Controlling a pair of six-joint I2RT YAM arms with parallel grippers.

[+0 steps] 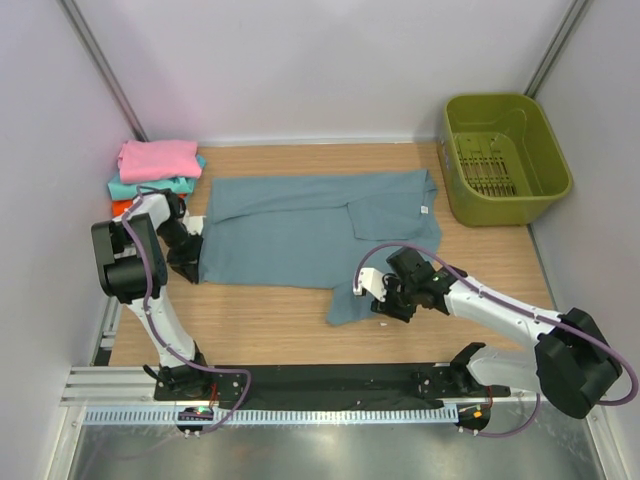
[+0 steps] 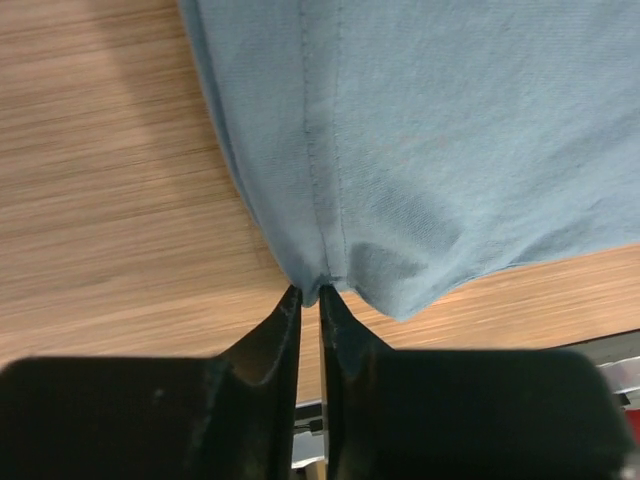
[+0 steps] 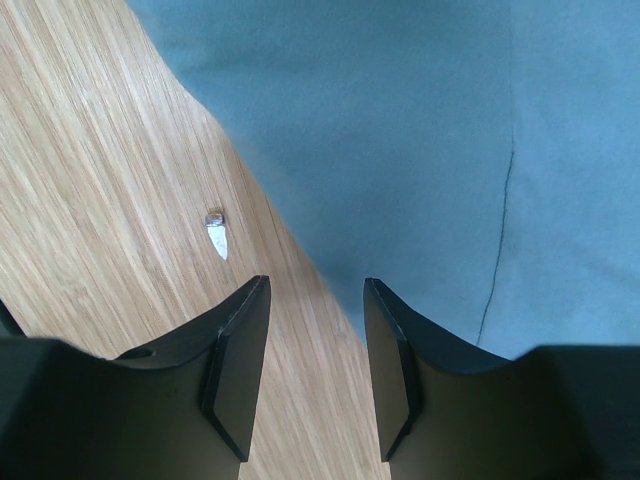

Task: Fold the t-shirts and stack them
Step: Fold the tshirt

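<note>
Your left claw (image 2: pixel 310 298) sits at the left edge of the blue-grey t-shirt (image 1: pixel 290 235), its fingers nearly together and pinched on the seam at a corner of the cloth. That shirt lies spread across the middle of the wooden surface (image 1: pixel 270 310), with its white label (image 1: pixel 424 210) toward the right and one sleeve sticking out toward the near side. Your right claw (image 3: pixel 315 287) hovers over the edge of that near sleeve with its fingers apart, gripping nothing. At the far left a pink t-shirt (image 1: pixel 158 158) lies folded on a teal t-shirt (image 1: pixel 150 186), with an orange t-shirt (image 1: pixel 120 208) just showing underneath. A green basket (image 1: pixel 505 205) stands at the far right, apart from the shirt.
</note>
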